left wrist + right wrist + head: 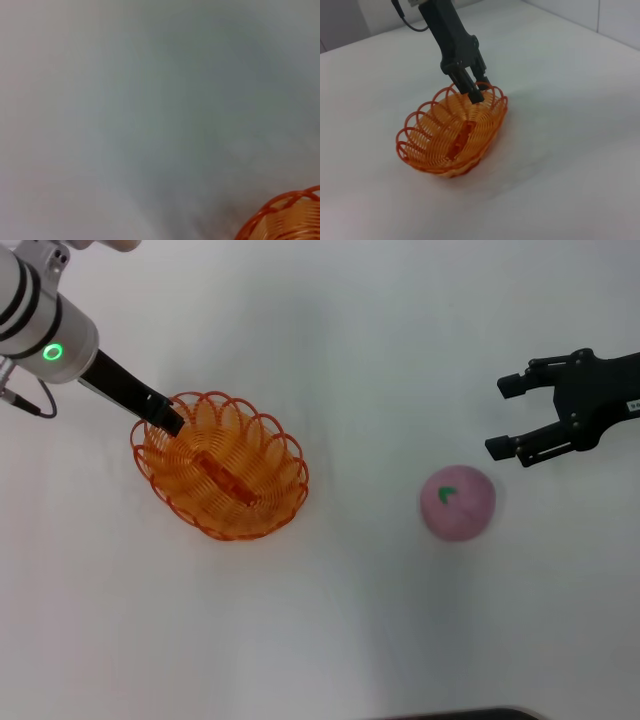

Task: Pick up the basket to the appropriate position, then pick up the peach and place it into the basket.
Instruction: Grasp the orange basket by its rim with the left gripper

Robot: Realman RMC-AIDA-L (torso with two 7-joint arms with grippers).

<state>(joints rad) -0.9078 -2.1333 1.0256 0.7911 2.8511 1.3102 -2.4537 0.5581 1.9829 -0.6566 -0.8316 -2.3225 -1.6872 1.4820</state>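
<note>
Two grippers | left gripper point(172, 421) fingers clamped on basket point(222, 466) rim | right gripper point(508, 418) fingers spread near peach point(457, 502) | white surface point(360, 620)

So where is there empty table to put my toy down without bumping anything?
The widest bare table lies between the basket and the peach, and along the near edge below both. It is crowded at the basket's far-left rim, where the left tool grips, and by the peach, where the open right tool hovers.

Evenly bright, soft overhead light; faint shadows on the surface point(350, 340); left wrist view soft only on the bare table.
</note>
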